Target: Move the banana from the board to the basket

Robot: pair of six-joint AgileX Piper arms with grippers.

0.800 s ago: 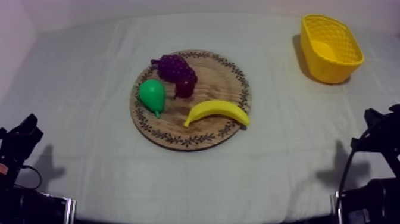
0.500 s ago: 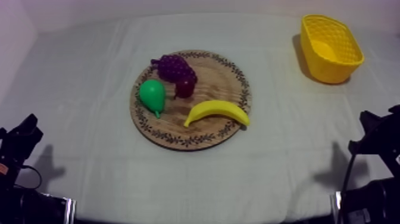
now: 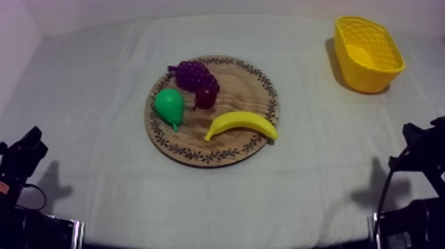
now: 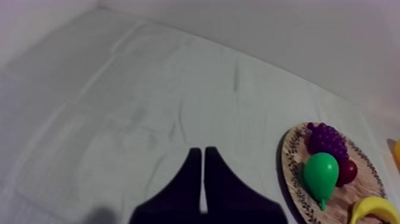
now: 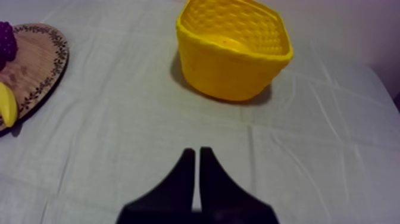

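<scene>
The yellow banana [image 3: 240, 124] lies on the front right part of the round wooden board [image 3: 251, 83], at the table's middle. An empty yellow basket [image 3: 367, 52] stands at the back right. My left gripper [image 4: 202, 156] is shut on nothing, over bare cloth well to the left of the board [image 4: 294, 173]; in the top view it sits low at the left [image 3: 26, 147]. My right gripper [image 5: 196, 156] is shut too, above cloth in front of the basket [image 5: 232, 50], with the banana's end [image 5: 7, 104] far off beside it; from above it rests low at the right [image 3: 417, 142].
On the board with the banana are a green pear [image 3: 170, 106], a bunch of purple grapes [image 3: 193, 73] and a small red fruit [image 3: 206, 98]. Open cloth lies between the board and the basket and along the table's front.
My right arm is still at the table's lower right edge. The fruit, board, basket and left arm are as before.
</scene>
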